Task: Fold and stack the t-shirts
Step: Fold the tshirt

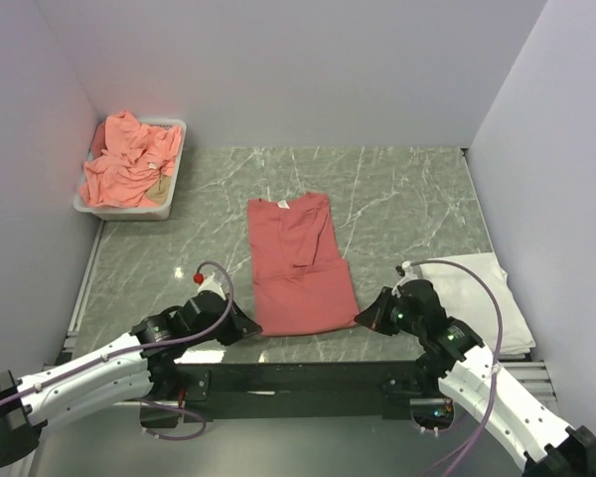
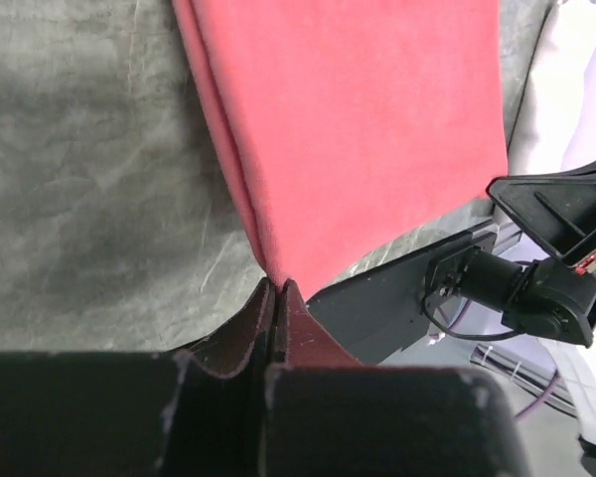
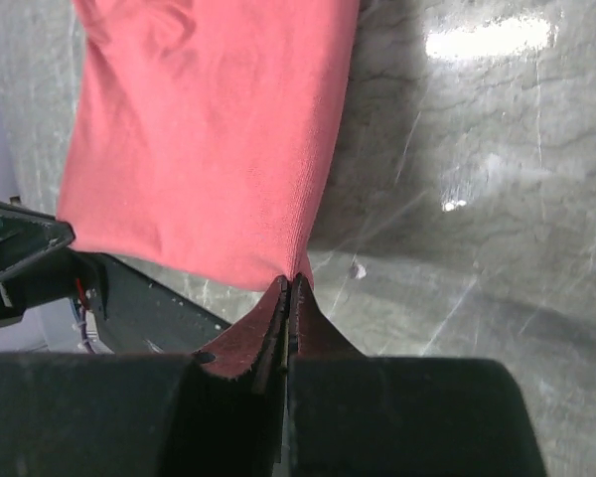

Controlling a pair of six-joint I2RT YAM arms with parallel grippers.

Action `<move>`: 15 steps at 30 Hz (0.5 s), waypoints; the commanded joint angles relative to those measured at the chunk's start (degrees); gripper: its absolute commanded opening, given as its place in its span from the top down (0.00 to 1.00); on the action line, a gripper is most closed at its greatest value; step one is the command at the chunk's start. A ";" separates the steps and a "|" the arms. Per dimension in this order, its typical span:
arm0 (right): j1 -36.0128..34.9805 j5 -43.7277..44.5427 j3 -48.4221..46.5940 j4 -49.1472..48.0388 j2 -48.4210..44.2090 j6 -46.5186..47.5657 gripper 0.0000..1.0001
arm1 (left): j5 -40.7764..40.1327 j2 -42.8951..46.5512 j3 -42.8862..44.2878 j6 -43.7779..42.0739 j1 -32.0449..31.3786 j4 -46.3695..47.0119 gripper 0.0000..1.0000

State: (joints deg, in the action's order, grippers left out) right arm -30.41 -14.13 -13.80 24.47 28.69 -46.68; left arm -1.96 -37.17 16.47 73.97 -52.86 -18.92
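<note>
- A coral-red shirt lies flat in the middle of the table. It is folded into a long narrow strip, with the collar and its small white label at the far end and the hem toward the arms.
- One sleeve is folded in over the middle of the strip.
- The left gripper is pinched tight on the near left corner of the hem. Red cloth runs straight into the slit between its fingers.
- The right gripper is clamped the same way on the near right corner, with no gap between its fingers.
- Both corners are raised a little off the table surface.
- A folded white garment lies at the near right edge of the table, just beside the right arm and apart from the red shirt.
- A heap of shirts, salmon-pink and crumpled, fills a white tray in the far left corner, well apart from the grippers.
</note>
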 commanded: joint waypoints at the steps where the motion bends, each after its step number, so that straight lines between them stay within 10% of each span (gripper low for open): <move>1: -0.61 1.65 -1.66 5.58 -3.20 -0.44 1.00 | -3.58 2.18 0.75 2.67 -1.19 -1.99 0.99; 15: -0.61 9.47 -23.89 6.91 15.76 6.42 1.00 | -5.88 -11.78 22.10 -5.94 4.77 -5.96 1.00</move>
State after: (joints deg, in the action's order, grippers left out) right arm -30.76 -7.38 -32.86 32.91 39.72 -42.74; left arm -8.05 -46.37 33.76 71.66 -51.48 -25.02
